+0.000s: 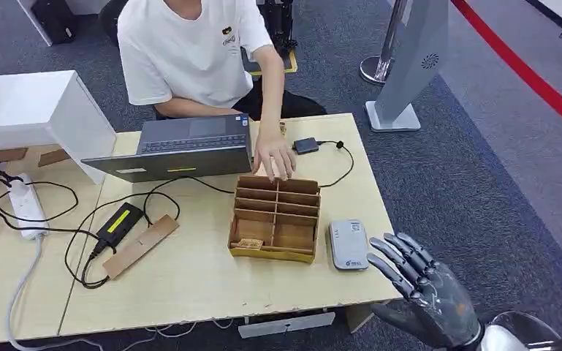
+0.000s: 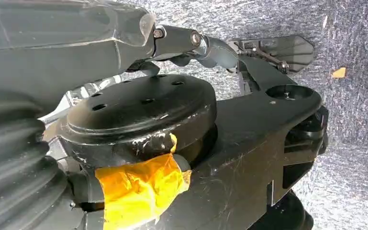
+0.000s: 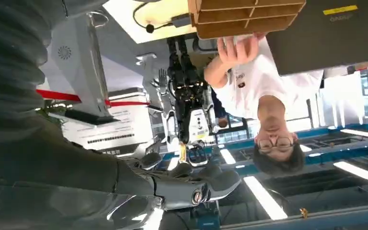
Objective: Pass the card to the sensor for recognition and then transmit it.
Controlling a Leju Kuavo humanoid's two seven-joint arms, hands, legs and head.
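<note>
Spreading our right hand (image 1: 416,289) empty, fingers apart, we are holding it just off the table's (image 1: 204,285) near right corner, close beside the grey sensor (image 1: 348,245). That sensor is lying right of the wooden divided box (image 1: 275,218), where a person's hand (image 1: 274,157) is resting on the far edge. We cannot make out a card. From the right wrist, we are seeing the box (image 3: 249,17) and that person's hand (image 3: 237,50). Whether our left hand is open, we cannot tell.
</note>
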